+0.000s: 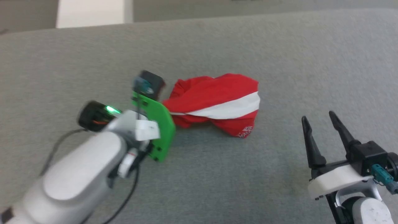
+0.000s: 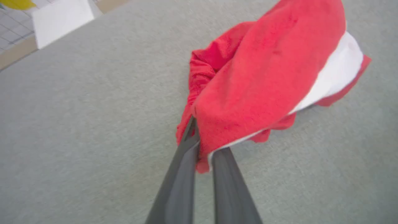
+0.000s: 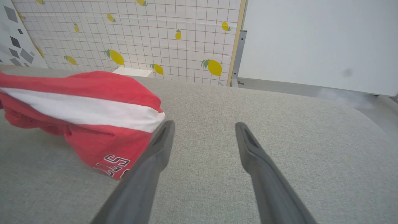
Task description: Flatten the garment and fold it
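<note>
Two grippers in play, but only one's doing any work rn: the left gripper is pinched shut on the left end of the garment, w/ a wad of red cloth and a sliver of white edge squeezed between its dark fingers. The garment sits about mid-way across the grey cloth surface, bunched and twisted into a lump. Its white stripe runs across the middle and some lettering peeks out at the near-right corner. Over at the near right, the right gripper hangs w/ jaws wide apart, holding nothing, fingers pointing toward the far side. That lettered corner lies off to its left, near but not touching. Step-wise this looks like the very start of the flatten part, since nothing's spread out and there's no fold yet. Next move prob calls for the left gripper to open and let the garment go onto the table. Then both would need a grip before pulling apart sideways to open the lump out. Tricky bit: the cloth's twisted close to the left grip, and it's impossible to tell whether that pinch has waistband, hem or several layers. A straight pull might just tighten the twist instead of opening it.
</note>
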`<state>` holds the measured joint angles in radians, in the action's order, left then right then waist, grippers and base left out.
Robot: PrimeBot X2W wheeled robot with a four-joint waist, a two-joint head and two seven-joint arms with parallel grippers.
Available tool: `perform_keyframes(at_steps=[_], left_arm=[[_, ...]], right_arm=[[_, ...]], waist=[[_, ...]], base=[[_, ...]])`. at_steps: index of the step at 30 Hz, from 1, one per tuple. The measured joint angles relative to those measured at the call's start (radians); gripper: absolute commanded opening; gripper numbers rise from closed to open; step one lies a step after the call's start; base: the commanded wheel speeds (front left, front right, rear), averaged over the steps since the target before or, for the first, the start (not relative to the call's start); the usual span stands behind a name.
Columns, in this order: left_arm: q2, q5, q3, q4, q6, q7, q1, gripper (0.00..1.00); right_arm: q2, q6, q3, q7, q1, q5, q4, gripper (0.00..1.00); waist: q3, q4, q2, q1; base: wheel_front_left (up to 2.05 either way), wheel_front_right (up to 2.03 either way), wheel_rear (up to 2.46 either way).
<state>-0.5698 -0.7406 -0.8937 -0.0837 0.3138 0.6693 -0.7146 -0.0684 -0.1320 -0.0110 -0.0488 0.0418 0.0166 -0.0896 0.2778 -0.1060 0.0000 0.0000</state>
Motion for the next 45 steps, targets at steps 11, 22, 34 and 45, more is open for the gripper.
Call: perform_keyframes(at_steps=[11, 22, 34, 45], left_arm=[[-0.153, 0.065, 0.021, -0.011, 0.036, -0.127, 0.129, 0.00], [-0.145, 0.037, -0.098, 0.043, 0.009, -0.174, 0.320, 1.00], [-0.112, 0.056, 0.009, -0.040, 0.110, -0.388, 0.336, 1.00], [-0.048, 0.167, 0.136, 0.006, 0.139, -0.901, 0.391, 1.00]], right_arm=[[0.003, 0.000, 0.018, 0.028, -0.026, 0.000, 0.001, 1.00], [0.002, 0.000, 0.011, 0.046, -0.043, -0.007, 0.006, 1.00], [-0.022, 0.000, -0.004, 0.067, -0.065, 0.007, 0.008, 1.00], [-0.123, 0.000, 0.115, 0.192, -0.050, 0.068, 0.020, 1.00]], waist=[[-0.094, 0.129, 0.0000, 0.0000], [-0.143, 0.177, 0.0000, 0.0000], [-0.204, 0.225, 0.0000, 0.0000], [-0.231, 0.283, 0.0000, -0.0001]], base=[[0.00, 0.00, 0.00], [0.00, 0.00, 0.00], [0.00, 0.00, 0.00], [0.00, 0.00, 0.00]])
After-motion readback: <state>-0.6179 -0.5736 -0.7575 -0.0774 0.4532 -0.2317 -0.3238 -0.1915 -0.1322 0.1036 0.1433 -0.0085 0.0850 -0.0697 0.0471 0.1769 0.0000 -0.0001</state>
